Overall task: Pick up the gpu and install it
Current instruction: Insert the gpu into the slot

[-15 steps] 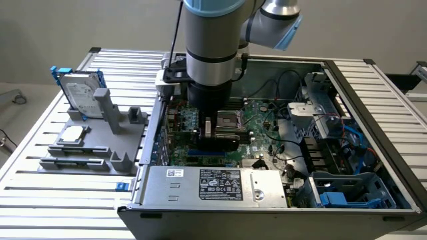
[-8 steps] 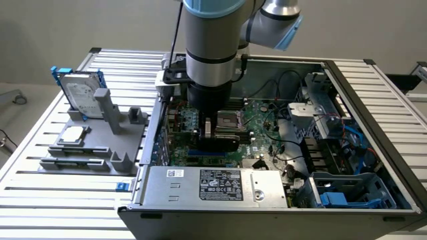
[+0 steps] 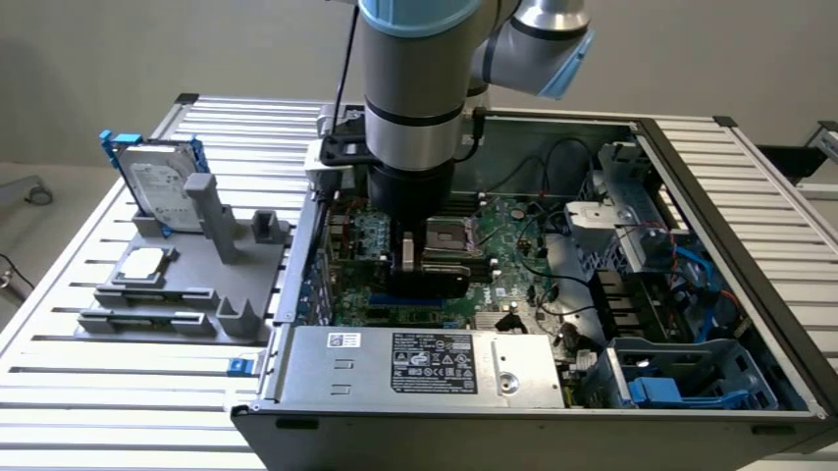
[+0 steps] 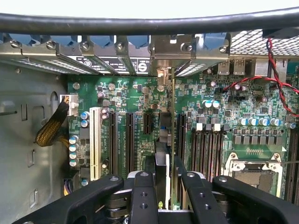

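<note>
Claw [image 4: 170,183] clamped on gpu [image 4: 174,112], card upright & edge-on at mobo [image 4: 215,100] slots, inside pc case [image 3: 524,439]

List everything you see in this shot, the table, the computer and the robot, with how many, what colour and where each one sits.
table: one, silver slatted metal, under everything
computer case: one, dark grey, lying open on the table
motherboard: one, green, on the case floor
power supply: one, silver with a label, at the case's near edge
drive cage: one, blue, near corner at the exterior view's right
holder: one, grey, on the table at the exterior view's left
hard drive: one, silver in a blue frame, upright in the holder
processor chip: one, silver, flat on the holder
gpu: one, black, upright at the motherboard's slots
arm: one, grey and blue, reaching into the case
gripper: one, black, shut on the gpu
</note>
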Available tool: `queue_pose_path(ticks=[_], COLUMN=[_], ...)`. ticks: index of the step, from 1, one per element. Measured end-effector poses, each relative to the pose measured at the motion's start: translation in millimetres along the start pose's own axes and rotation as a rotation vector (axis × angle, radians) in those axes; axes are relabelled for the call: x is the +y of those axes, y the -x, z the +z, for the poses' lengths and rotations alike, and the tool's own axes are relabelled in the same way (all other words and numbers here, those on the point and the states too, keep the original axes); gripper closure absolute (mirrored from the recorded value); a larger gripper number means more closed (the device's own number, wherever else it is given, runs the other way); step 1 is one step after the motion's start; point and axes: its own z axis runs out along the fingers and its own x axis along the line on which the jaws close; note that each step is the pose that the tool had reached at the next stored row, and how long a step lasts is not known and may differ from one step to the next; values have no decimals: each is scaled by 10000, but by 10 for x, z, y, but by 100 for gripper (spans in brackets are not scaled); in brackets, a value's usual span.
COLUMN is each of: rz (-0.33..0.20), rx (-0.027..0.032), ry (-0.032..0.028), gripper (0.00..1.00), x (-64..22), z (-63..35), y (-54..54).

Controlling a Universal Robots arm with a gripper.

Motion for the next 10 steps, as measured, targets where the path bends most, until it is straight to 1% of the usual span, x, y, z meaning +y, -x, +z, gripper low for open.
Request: queue_pose_path(ticks=[10], rz=[-2], rx=[4], ry=[-51], gripper=[74], x=[8], z=[29], y=[0])
